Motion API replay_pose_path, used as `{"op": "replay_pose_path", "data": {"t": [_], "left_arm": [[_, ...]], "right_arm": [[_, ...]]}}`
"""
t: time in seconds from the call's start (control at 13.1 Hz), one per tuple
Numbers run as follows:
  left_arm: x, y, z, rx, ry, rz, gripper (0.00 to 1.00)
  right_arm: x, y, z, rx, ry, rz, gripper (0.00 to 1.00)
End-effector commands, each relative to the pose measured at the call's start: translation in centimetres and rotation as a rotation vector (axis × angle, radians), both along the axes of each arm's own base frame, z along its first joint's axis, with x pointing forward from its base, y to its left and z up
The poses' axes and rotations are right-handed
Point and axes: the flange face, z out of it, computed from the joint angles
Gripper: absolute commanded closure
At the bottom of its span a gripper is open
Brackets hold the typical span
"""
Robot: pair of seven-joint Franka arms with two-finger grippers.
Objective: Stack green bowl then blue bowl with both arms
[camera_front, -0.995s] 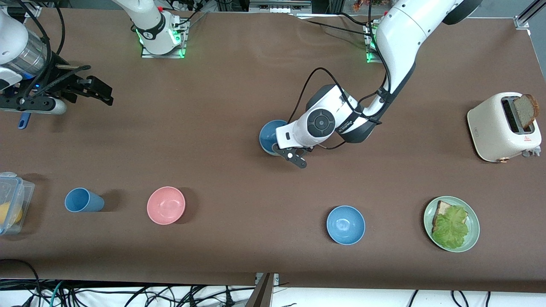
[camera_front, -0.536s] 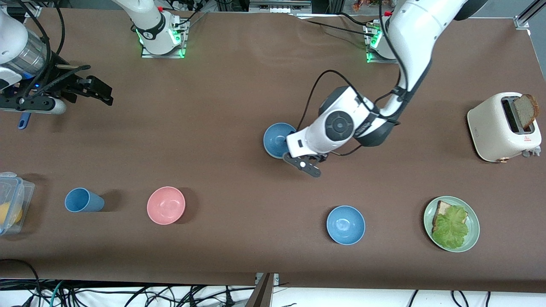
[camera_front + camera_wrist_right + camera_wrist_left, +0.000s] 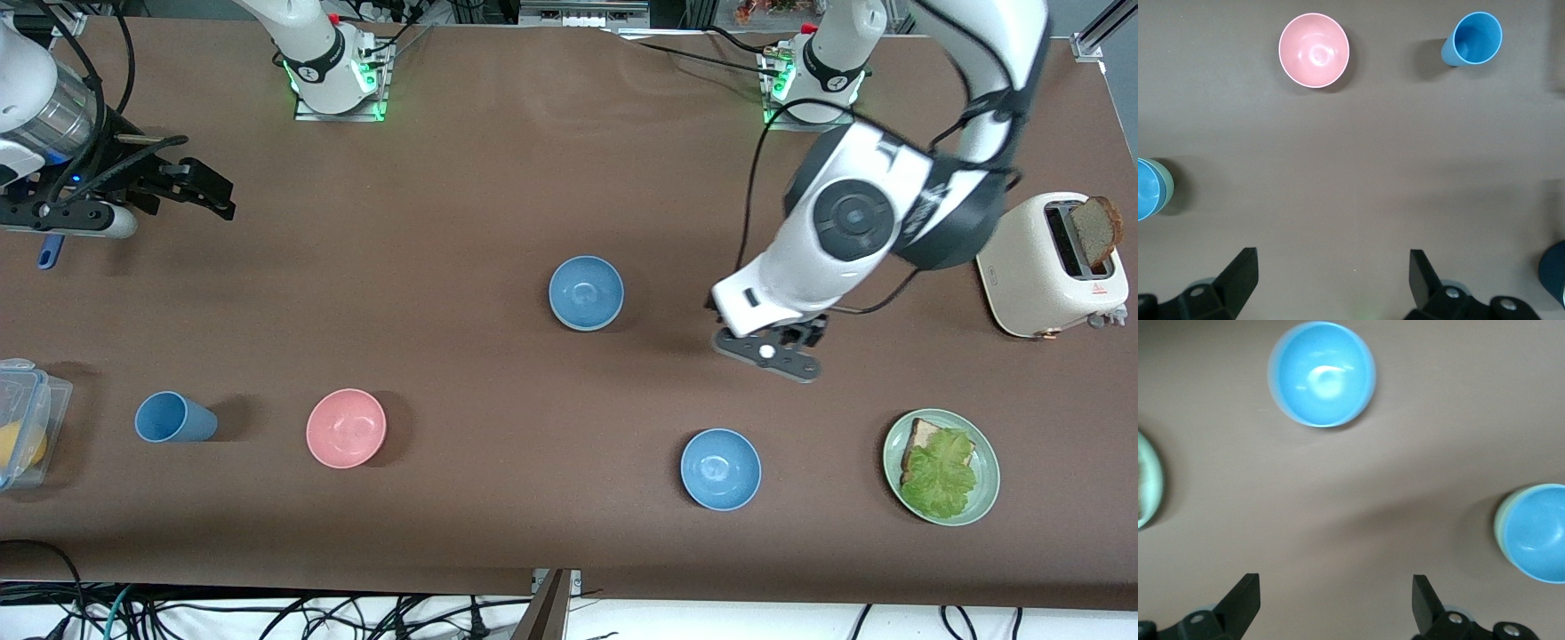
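A blue bowl [image 3: 586, 292] sits nested in the green bowl near the middle of the table. Only the green bowl's pale rim [image 3: 1499, 520] shows round it, also in the right wrist view [image 3: 1166, 179]. A second blue bowl [image 3: 720, 468] [image 3: 1321, 373] stands alone, nearer the front camera. My left gripper [image 3: 772, 348] [image 3: 1335, 610] is open and empty over bare table, between the stack and the toaster. My right gripper [image 3: 209, 191] [image 3: 1331, 283] is open and empty, waiting over the right arm's end of the table.
A pink bowl [image 3: 346, 428] [image 3: 1314, 50] and a blue cup [image 3: 171, 417] [image 3: 1473, 38] stand toward the right arm's end. A green plate [image 3: 987, 462] with bread and lettuce and a toaster [image 3: 1040, 265] stand toward the left arm's end. A clear box [image 3: 27, 418] sits at the table's edge.
My left gripper has let go of the blue bowl and swung up and away toward the toaster. The bowl stays nested where it was set. The right arm has not moved.
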Motion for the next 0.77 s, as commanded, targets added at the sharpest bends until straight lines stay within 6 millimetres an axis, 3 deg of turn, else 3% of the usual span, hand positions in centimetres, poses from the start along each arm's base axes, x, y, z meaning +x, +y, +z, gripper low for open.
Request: {"op": "replay_pose_path", "data": {"t": [0.0, 0.15, 0.23, 0.38, 0.54, 0.69], "left_arm": [[0.7, 6.6, 5.5, -0.002, -0.040, 0.100, 0.00], [-1.4, 10.8, 9.4, -0.014, -0.067, 0.084, 0.00], [-2.6, 13.7, 10.2, -0.013, -0.064, 0.066, 0.00], [-6.4, 17.4, 11.2, -0.041, -0.052, 0.132, 0.00], [-9.5, 18.0, 11.7, -0.033, -0.048, 0.138, 0.00], [-9.4, 18.1, 11.8, -0.030, -0.049, 0.139, 0.00]], "right_arm": [[0.2, -0.2, 0.6, -0.004, -0.010, -0.007, 0.00], [0.2, -0.3, 0.4, -0.010, -0.008, -0.007, 0.00], [0.2, -0.3, 0.4, -0.010, -0.008, -0.007, 0.00], [0.2, -0.3, 0.4, -0.012, -0.008, -0.005, 0.00], [0.3, -0.3, 0.6, -0.013, -0.011, -0.005, 0.00], [0.3, -0.3, 0.6, -0.013, -0.013, -0.007, 0.00]]}}
